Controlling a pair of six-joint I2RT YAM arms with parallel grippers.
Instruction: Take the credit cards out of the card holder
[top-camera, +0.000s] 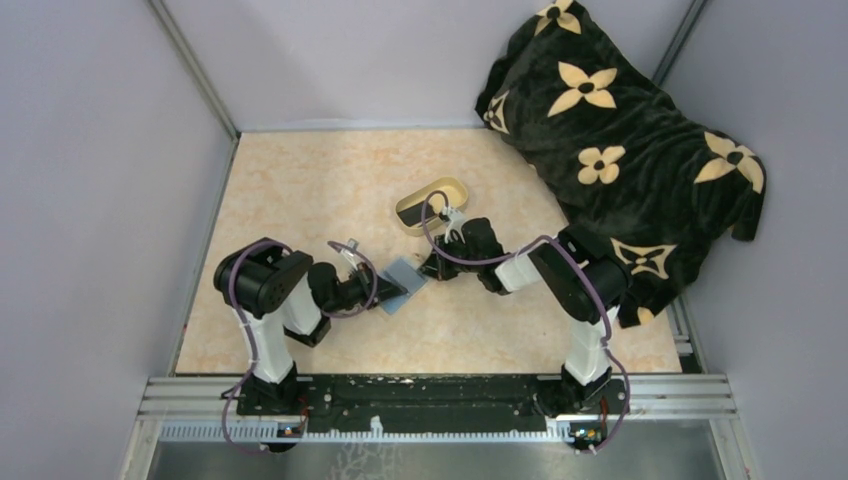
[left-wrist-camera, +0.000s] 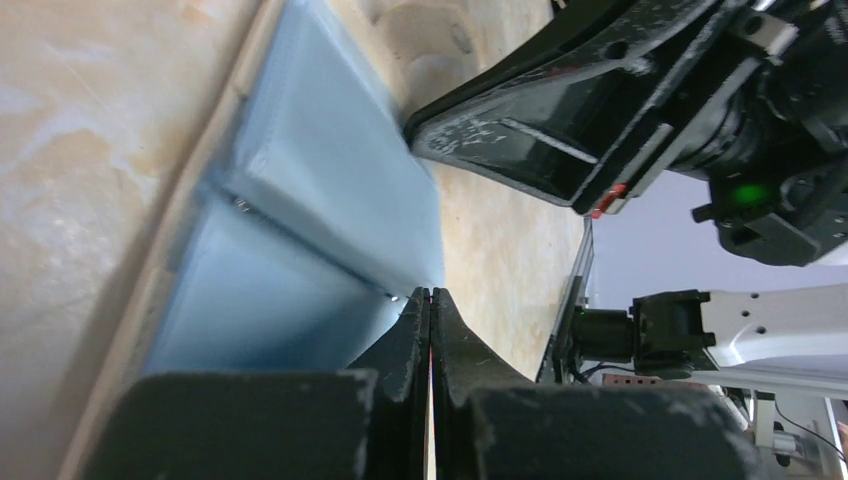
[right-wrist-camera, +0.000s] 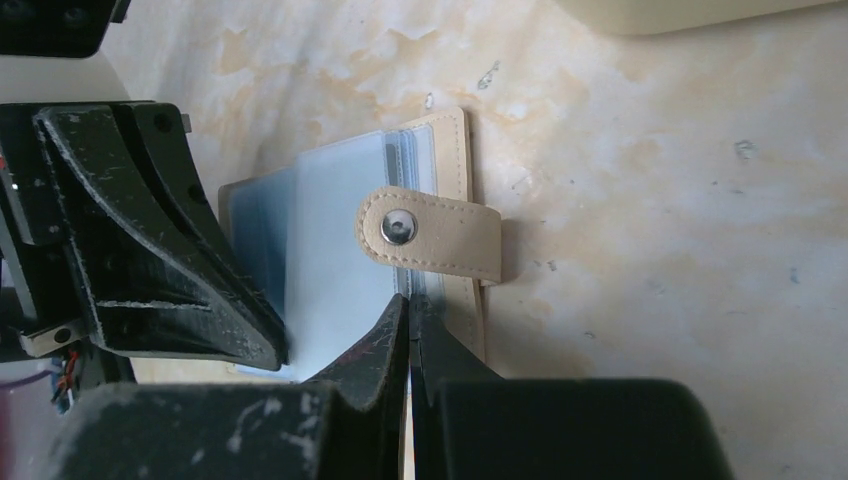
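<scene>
The card holder (top-camera: 402, 276) lies open on the table, blue-grey faces up, between my two grippers. In the right wrist view its clear sleeves (right-wrist-camera: 335, 260) and tan snap tab (right-wrist-camera: 430, 235) show. My left gripper (top-camera: 383, 291) is shut, its tips (left-wrist-camera: 430, 296) against the holder's near edge (left-wrist-camera: 330, 190). My right gripper (top-camera: 432, 268) is shut, its tips (right-wrist-camera: 410, 302) on the sleeve edge just below the tab. Nothing shows between either pair of jaws. A black credit card (top-camera: 422, 208) lies in the oval dish (top-camera: 455, 187). No card shows in the holder.
A black blanket with cream flowers (top-camera: 620, 130) is heaped at the back right, close to the right arm. The dish stands just behind the right gripper. Grey walls close in the left, back and right sides.
</scene>
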